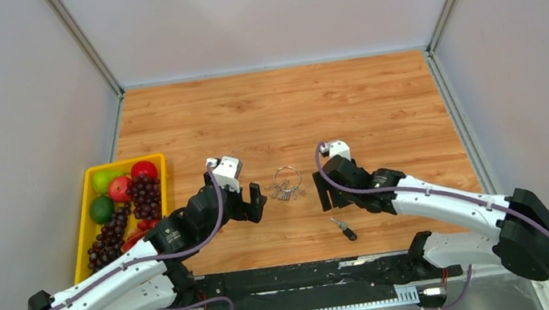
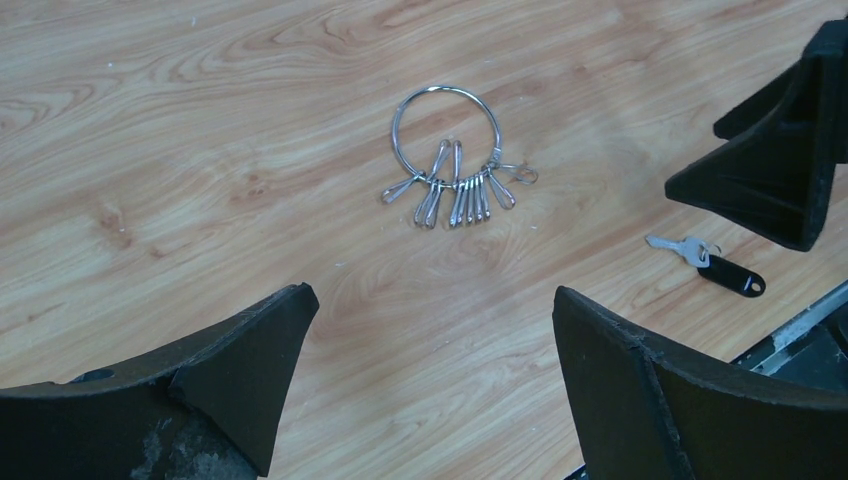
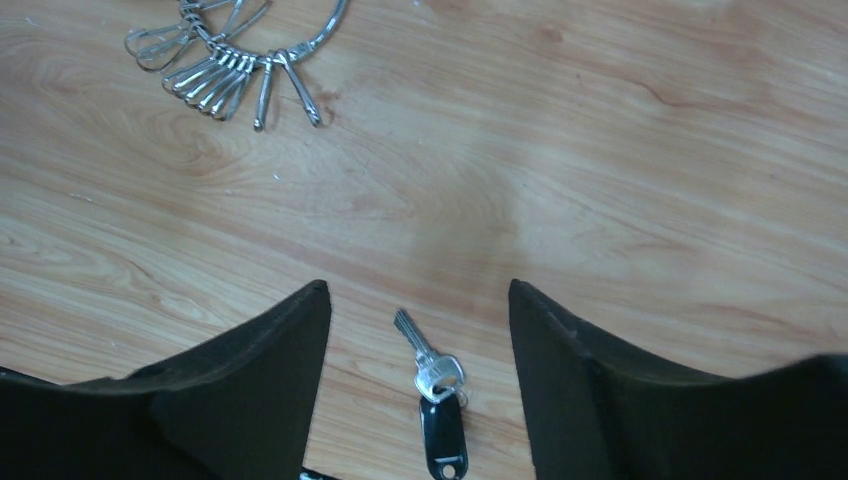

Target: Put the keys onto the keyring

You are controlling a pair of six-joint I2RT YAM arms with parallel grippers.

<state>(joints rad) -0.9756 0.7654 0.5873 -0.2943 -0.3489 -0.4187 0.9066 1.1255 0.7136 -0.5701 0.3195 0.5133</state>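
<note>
Keyring (image 2: 457, 180) lies flat on the tabletop (image 1: 377, 100), wire loop toward the far side, a bunch of small silver wire clips fanned on its near arc. Black key (image 3: 432, 400) lies loose, to the near right of the keyring and well apart from it, not threaded. Its silver blade points roughly back toward the keyring; black head on the side away from it. Left pincer (image 1: 247, 205): just left of the keyring, fingers spread wide, nothing between them, not touching the ring. In the left wrist view the keyring sits beyond the gap between the fingers. Right pincer (image 3: 417, 290): right of the keyring, on the opposite side from the left one, likewise spread and empty. In the right wrist view the black key lies between its two fingers; whether they touch the tabletop, cannot tell. Yellow tray (image 1: 83, 230) with grapes and round red and green fruit sits well left of the keyring.
</note>
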